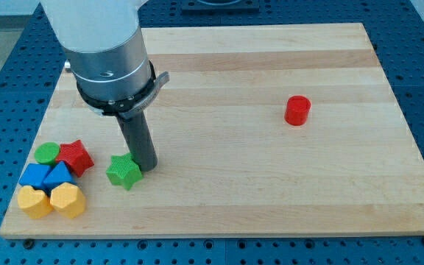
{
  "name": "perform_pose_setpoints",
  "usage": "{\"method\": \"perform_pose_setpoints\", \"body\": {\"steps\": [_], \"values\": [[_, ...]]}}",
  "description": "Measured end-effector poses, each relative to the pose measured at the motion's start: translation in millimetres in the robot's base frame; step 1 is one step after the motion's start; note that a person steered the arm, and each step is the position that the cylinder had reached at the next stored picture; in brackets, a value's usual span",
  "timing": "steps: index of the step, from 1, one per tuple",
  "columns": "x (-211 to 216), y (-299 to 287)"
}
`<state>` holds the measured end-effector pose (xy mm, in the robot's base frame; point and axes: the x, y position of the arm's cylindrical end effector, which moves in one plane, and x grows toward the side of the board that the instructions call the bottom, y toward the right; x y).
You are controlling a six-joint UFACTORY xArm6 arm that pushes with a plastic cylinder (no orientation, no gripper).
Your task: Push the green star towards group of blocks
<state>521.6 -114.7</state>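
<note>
Nearest the view's bottom edge, at the wooden board's [271, 199] lower left corner, sit two yellow blocks: a rounded yellow one [34, 201] on the left and a yellow hexagonal one [68, 199] touching it on the right. Just above them lie a blue block [35, 177] and a blue wedge-like block [59, 175], whose exact shapes are hard to make out because they press together. Above those are a green round block [47, 153] and a red star-shaped block [75, 157]. These six form one tight group.

Part of the arm is cut off by the view's top edge; only its white and grey cylindrical body [112, 66] and the dark rod below it show. No gripper is fitted, so there is nothing to open or close. My tip [146, 165] rests on the board just at the upper right of the green star [124, 171], touching it or very nearly so; the exact contact cannot be told, since the rod's foot and the star's edge overlap in the view.

That green star is a small, solid, bright green block with blunt points, lying flat on the pale wood. It sits to the right of the group, near the red star but apart from it, with bare wood between.

Far off toward the view's right stands a lone red cylinder [297, 110].
</note>
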Motion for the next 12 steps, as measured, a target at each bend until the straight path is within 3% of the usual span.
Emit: {"method": "perform_pose_setpoints", "body": {"steps": [12], "values": [[0, -62]]}}
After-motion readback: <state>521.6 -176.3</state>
